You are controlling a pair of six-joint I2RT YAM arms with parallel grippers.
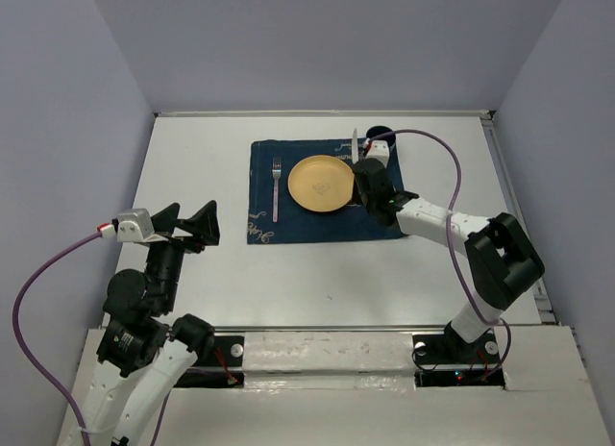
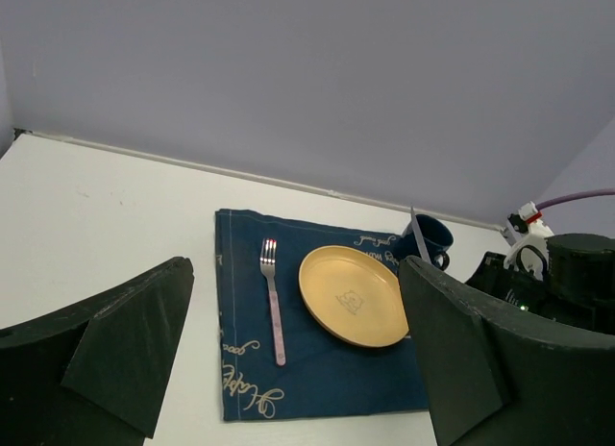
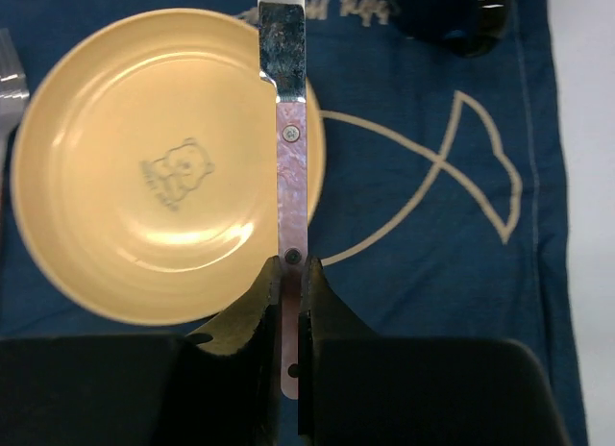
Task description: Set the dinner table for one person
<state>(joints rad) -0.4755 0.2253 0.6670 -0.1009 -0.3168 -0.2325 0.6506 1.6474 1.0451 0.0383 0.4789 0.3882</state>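
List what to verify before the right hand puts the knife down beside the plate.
1. Grip: the right hand is shut on the pink handle of the knife. Ok.
2. Knife position: in the wrist view it crosses the right rim of the plate and is not over bare cloth. Not ok.
3. Landing spot: the cloth right of the plate is bare. Ok.
4. Mug: at the cloth's far right corner, away from that spot. Ok.
5. Fork: lies on the cloth left of the plate. Ok.
6. Knife's height above the cloth: roughly 10 cm.
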